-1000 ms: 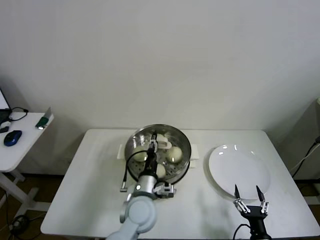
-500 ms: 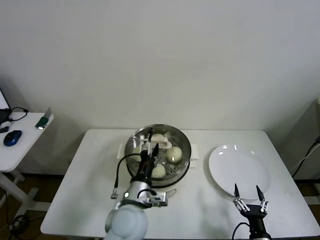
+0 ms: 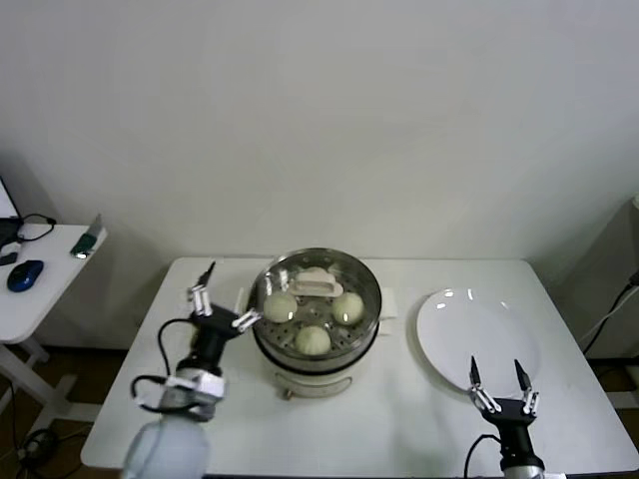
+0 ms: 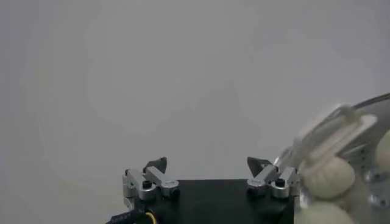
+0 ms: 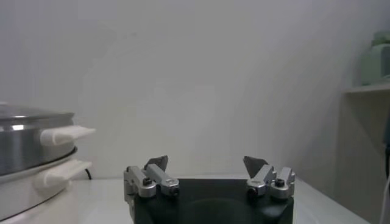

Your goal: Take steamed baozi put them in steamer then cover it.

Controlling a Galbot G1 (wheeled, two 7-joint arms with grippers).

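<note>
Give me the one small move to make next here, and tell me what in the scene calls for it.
Probably just draw the left gripper farther back from the steamer and park it. The cover already sits on the pot with the baozi under the glass, the plate is bare, and both grippers are open and hold nothing; the right gripper waits near the table's front edge.

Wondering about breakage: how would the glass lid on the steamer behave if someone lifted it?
The cover is probably rigid and fragile, being clear glass. Its metal rim suggests some weight. The oblong handle at its centre should give a firm hold, though the lid might tilt if gripped off-centre.
</note>
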